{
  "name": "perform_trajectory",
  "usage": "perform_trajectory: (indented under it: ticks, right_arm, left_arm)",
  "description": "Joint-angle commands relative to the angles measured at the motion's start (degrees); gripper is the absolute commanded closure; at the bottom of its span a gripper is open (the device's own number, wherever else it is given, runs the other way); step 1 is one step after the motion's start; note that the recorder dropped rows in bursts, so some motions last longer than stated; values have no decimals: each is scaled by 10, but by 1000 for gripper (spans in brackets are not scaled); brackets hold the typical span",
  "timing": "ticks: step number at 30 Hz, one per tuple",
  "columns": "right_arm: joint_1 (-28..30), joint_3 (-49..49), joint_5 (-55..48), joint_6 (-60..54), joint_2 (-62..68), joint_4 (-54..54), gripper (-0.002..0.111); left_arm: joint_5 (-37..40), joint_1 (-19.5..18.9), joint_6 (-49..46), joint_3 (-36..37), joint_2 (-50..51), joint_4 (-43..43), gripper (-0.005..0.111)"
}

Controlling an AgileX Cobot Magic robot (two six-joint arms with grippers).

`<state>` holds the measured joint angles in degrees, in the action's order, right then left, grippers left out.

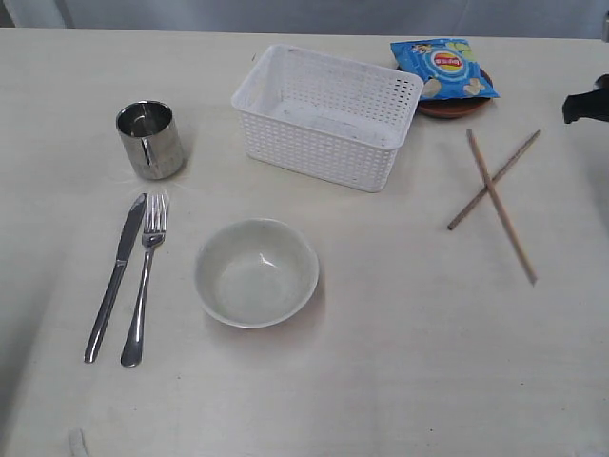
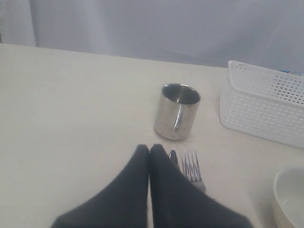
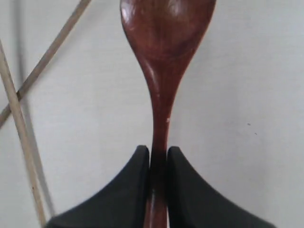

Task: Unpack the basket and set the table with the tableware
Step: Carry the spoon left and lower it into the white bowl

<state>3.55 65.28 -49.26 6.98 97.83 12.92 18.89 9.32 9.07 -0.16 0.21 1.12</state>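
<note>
The white basket (image 1: 324, 114) stands at the back middle of the table (image 1: 409, 362), and nothing shows inside it. A steel cup (image 1: 150, 140) stands to its left. In front of the cup lie the knife (image 1: 116, 276) and fork (image 1: 145, 281) side by side, with the off-white bowl (image 1: 257, 272) to their right. Two wooden chopsticks (image 1: 495, 195) lie crossed on the right. My right gripper (image 3: 158, 152) is shut on the handle of the dark red spoon (image 3: 166, 42), above the tabletop beside the chopsticks (image 3: 28, 90). My left gripper (image 2: 149, 149) is shut and empty, high above the table.
A blue chip bag (image 1: 443, 69) lies on the brown plate (image 1: 455, 107) behind the basket's right end. A dark part of the right arm (image 1: 582, 105) shows at the right edge. In the left wrist view the fork (image 2: 191, 166) and knife tip (image 2: 173, 156) lie beside the fingers.
</note>
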Motion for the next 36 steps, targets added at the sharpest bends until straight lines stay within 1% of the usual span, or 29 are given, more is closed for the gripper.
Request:
perform_trajectory:
  ticks: [1,3,6,9,11,13,18,19,23,24,25,26,27,28,30,36]
  right_arm:
    - [4,0,-43,27,-40,26,109]
    - [3,0,-54,27,-62,24,109]
    - [2,0,-55,12,-103,-21,109]
    - [0,0,-57,-47,-149,-125,109]
    - [-20,0,-68,-99,-177,-199,109]
    - [-66,0,-79,-132,-200,-227,109]
    - [-218,0,-120,-174,-219,-227,109]
    - [-258,0,-132,-182,-215,-227,109]
    - [-375,0,-142,-189,-193,-227,109]
    - [-425,0,-142,-189,-172,-226,109]
    - [-442,0,-142,-189,-161,-225,109]
    - [-476,0,-150,-189,-127,-220,109]
    - [-487,2,-156,-189,-111,-218,109]
    - [-507,14,-179,-188,-68,-207,109]
    - [-521,49,-202,-185,-9,-186,109]
    - [-523,175,-207,-183,99,-193,109]
  left_arm:
    - [-6,-1,0,2,-2,1,107]
    - [-6,-1,0,2,-2,1,107]
    - [-6,-1,0,2,-2,1,107]
    - [-6,-1,0,2,-2,1,107]
    - [-6,-1,0,2,-2,1,107]
    - [-6,-1,0,2,-2,1,107]
    - [-6,-1,0,2,-2,1,107]
    - [-6,-1,0,2,-2,1,107]
    - [-6,-1,0,2,-2,1,107]
    - [-6,-1,0,2,-2,1,107]
    - [-6,-1,0,2,-2,1,107]
    - [-6,-1,0,2,-2,1,107]
    - [-6,-1,0,2,-2,1,107]
    - [-6,-1,0,2,-2,1,107]
    - [-6,-1,0,2,-2,1,107]
    - [-6,-1,0,2,-2,1,107]
